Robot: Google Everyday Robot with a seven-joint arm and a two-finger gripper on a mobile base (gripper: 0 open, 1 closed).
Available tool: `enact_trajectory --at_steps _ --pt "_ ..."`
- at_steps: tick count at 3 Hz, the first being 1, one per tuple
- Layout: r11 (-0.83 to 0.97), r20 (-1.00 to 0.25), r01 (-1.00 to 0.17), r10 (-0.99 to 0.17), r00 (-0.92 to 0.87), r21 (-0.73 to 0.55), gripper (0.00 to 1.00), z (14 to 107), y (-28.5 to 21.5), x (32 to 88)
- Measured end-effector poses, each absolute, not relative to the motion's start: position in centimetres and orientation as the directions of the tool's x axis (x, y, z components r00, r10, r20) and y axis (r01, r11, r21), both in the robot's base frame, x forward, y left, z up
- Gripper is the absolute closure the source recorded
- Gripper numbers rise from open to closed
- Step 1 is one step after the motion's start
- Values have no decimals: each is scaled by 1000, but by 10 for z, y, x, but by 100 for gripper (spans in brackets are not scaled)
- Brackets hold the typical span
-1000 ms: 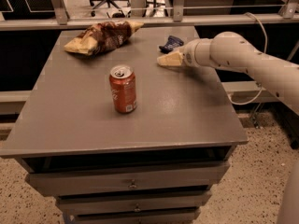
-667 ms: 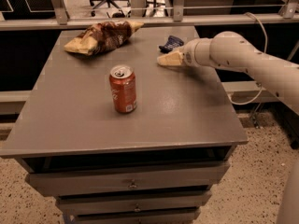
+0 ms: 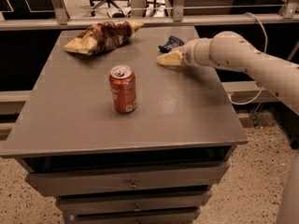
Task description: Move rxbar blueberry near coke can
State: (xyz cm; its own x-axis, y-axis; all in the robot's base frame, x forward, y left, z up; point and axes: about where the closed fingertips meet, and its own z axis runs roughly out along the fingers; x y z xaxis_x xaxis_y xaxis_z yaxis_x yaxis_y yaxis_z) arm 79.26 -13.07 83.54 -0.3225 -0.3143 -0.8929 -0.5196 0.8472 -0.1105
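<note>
The coke can stands upright near the middle of the grey table, red-orange with a silver top. The rxbar blueberry, a small dark navy wrapped bar, lies at the far right of the table top, partly hidden behind my gripper. My gripper reaches in from the right on a white arm; its tan fingertips rest low over the table just in front of the bar. The bar is well to the right of and behind the can.
A large brown-and-tan snack bag lies at the table's far left. A metal railing runs behind the table. Drawers sit under the table top. An office chair stands far behind.
</note>
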Motion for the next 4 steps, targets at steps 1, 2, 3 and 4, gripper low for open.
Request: enact_trajectory --at_steps 1,2,3,4 --pt "847 -893 -520 -314 -322 -110 100 836 -131 792" --pt "847 -893 -520 -314 -322 -110 100 836 -131 792" --pt "847 -893 -520 -314 -322 -110 100 836 -130 792" --pt "847 -893 -520 -314 -322 -110 100 836 -130 792"
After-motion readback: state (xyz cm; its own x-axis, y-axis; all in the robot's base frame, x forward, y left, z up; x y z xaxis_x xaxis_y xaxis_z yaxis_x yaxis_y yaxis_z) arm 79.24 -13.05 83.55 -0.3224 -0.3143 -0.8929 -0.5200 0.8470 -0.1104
